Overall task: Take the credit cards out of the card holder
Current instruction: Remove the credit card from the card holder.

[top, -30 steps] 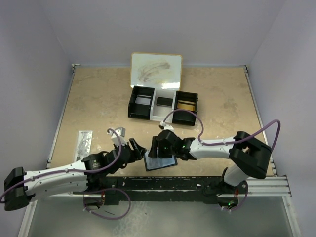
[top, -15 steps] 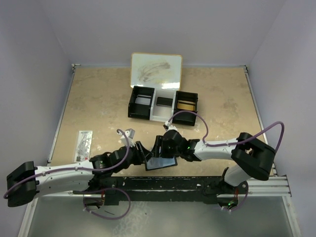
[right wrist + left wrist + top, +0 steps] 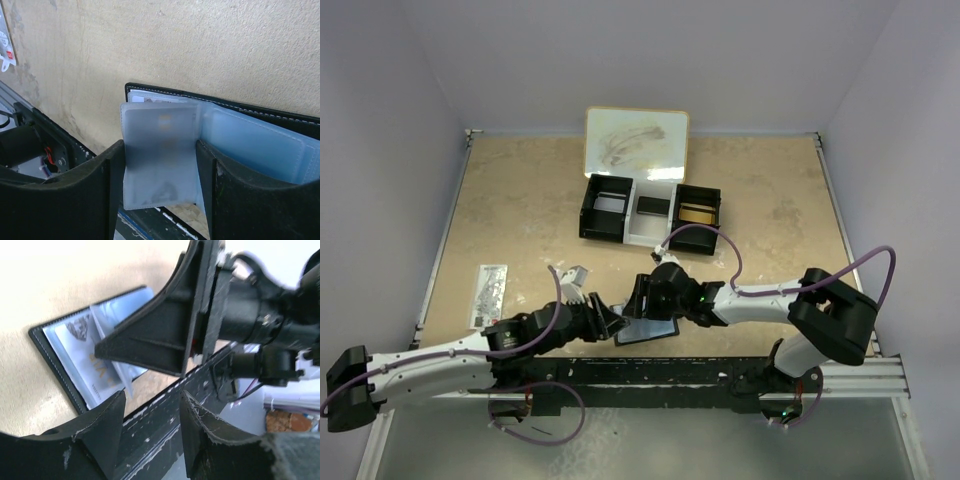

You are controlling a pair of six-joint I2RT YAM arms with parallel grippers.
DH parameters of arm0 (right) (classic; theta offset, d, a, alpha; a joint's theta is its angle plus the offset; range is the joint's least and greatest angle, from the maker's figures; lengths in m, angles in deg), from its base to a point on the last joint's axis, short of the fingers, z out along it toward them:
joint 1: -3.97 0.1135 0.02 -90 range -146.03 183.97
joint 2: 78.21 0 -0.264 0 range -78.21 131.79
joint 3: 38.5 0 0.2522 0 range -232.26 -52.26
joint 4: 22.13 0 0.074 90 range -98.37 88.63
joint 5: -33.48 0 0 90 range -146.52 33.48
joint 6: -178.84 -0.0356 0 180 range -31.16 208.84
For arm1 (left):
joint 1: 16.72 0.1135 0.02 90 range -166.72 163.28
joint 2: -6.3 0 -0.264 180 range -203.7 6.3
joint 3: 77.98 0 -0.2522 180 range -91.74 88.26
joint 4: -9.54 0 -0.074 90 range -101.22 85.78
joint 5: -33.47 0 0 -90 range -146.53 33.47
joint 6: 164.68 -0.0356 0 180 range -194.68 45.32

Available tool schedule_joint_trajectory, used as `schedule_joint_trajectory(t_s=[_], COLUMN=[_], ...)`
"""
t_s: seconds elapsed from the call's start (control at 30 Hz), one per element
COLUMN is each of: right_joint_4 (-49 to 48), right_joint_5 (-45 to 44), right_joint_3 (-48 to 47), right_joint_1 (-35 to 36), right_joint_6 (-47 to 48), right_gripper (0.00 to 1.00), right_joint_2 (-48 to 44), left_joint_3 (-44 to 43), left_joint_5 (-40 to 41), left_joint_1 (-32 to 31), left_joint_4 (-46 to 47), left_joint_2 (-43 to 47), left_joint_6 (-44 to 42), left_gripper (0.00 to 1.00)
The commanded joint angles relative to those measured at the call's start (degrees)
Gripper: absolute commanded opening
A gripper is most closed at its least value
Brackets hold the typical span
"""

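Card holder lies open, pockets up, at the near edge of the tan surface, well apart from the three-compartment tray. We see the right claw parted, one finger on either side of a frosted sleeve that fills the gap. Just beside the holder, the left claw hangs open and empty. A printed card sits in a pocket.

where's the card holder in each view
top external: card holder low centre, at the table's near edge, between the two arms.
left wrist: left of centre, lying open.
right wrist: centre to right edge, open, pockets showing.
shared landmark: the black rail running right beside it.
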Motion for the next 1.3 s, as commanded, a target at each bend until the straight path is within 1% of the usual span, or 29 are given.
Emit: schedule_joint_trajectory(t_s=[0.0,0.03,0.13,0.43,0.53,0.67,0.73,0.8,0.93,1.1,1.2,1.27], right_joint_4=[1.34,1.34,1.34,2.50,2.95,3.10,2.71,2.62,3.92,7.87,12.35,16.90], right_joint_5=[-1.38,-1.31,-1.20,-1.62,-1.86,-1.97,-1.68,-1.49,-2.16,-4.99,-7.85,-10.85], right_joint_3=[0.00,-0.27,-0.75,-1.03,-1.03,-0.86,-0.66,-0.60,-1.07,-1.84,-2.42,-3.02], right_joint_1=[-0.42,-0.43,-0.41,-0.42,-0.43,-0.42,-0.42,-0.44,-0.43,-0.61,-0.86,-0.93], right_joint_6=[-0.20,-0.14,-0.04,0.19,0.24,0.19,0.07,-0.03,0.01,0.06,-0.57,-1.65], right_gripper=[0.60,0.60,0.60,0.61,0.61,0.60,0.61,0.61,0.65,0.72,0.77,0.78], right_joint_2=[1.13,1.25,1.88,1.27,0.97,0.29,-0.26,-1.00,-3.07,-7.31,-9.07,-10.23], left_joint_3=[-0.86,-1.35,-2.09,-1.66,-1.95,-2.34,-2.27,-2.78,-6.96,-10.91,-12.44,-13.05], left_joint_5=[-6.80,-7.34,-7.33,-4.06,-3.33,-1.63,-1.17,-1.30,-0.72,-0.93,-2.00,-2.74], left_joint_1=[-0.20,-0.23,-0.23,-0.36,-0.35,-0.36,-0.37,-0.37,-0.37,-0.34,-0.36,-0.36], left_joint_4=[1.84,2.10,4.42,17.82,20.47,21.41,22.85,24.14,21.78,20.94,22.63,24.14], left_joint_2=[-5.97,-8.67,-12.75,-19.56,-22.71,-27.29,-28.52,-29.53,-32.14,-36.32,-39.11,-40.69], left_joint_6=[-2.11,-2.63,-3.52,-2.60,-2.00,-0.99,-0.73,-1.32,-3.82,-6.19,-6.82,-6.91], left_gripper=[0.45,0.45,0.44,0.44,0.43,0.37,0.33,0.32,0.29,0.28,0.29,0.31])
